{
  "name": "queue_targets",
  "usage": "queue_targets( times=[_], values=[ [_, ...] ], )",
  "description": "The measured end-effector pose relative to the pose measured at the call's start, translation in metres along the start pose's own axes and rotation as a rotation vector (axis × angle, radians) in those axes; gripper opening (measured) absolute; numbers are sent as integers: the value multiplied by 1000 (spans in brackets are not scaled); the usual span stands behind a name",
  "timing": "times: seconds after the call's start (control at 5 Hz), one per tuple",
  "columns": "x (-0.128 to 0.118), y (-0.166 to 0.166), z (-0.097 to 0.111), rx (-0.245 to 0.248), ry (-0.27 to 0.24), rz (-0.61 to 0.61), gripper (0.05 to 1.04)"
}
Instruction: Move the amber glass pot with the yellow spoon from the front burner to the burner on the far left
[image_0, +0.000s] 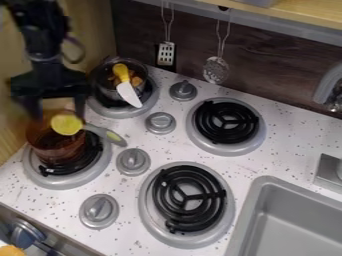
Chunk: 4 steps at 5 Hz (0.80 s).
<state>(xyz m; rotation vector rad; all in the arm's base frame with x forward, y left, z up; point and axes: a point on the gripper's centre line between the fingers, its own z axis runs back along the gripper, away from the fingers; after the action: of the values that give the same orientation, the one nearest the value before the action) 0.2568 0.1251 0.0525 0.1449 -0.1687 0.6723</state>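
Amber see-through pot (60, 152): at the lower left of the stove, upright on a black coil burner with a silver drip pan (67, 183).
Pot handling (judged): light, stiff, thin-walled; smooth sides likely slippery, and the wall may crack or scratch if squeezed hard. Tipping would risk its contents.
Black two-finger gripper (55, 107): hangs over the amber pot. Fingers apart, one toward each side of the pot's mouth; contact with the rim cannot be told.
Grey handle with a pale-green patch (108, 136): juts from the pot toward the knobs. It belongs to the yellow spoon, not the pot; a hold there would lift only the spoon.
Amber pot contents: dark shapes show through the wall; coil or contents, cannot tell. The spoon's yellow-green round flat head (67, 124) lies at the mouth, toward the handle side; whether inside or on the rim is uncertain.
Smoky see-through pot (101, 89), rear left burner: holds small orange-brown pieces (137, 80) and the yellow end of a yellow-and-white toy knife (127, 93), its white blade slanting out over the rim.
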Motion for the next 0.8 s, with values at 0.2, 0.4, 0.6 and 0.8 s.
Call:
queue_targets(
  times=[0.2, 0.4, 0.6, 0.8],
  values=[
    [-16, -33, -2, -12, -24, -48, 1001],
    [-32, -66, 4, -66, 18, -54, 1001],
    [-51, -102, -4, -123, 65, -77, 1001],
    [-72, -140, -5, -145, 84, -86, 1001]
  ],
)
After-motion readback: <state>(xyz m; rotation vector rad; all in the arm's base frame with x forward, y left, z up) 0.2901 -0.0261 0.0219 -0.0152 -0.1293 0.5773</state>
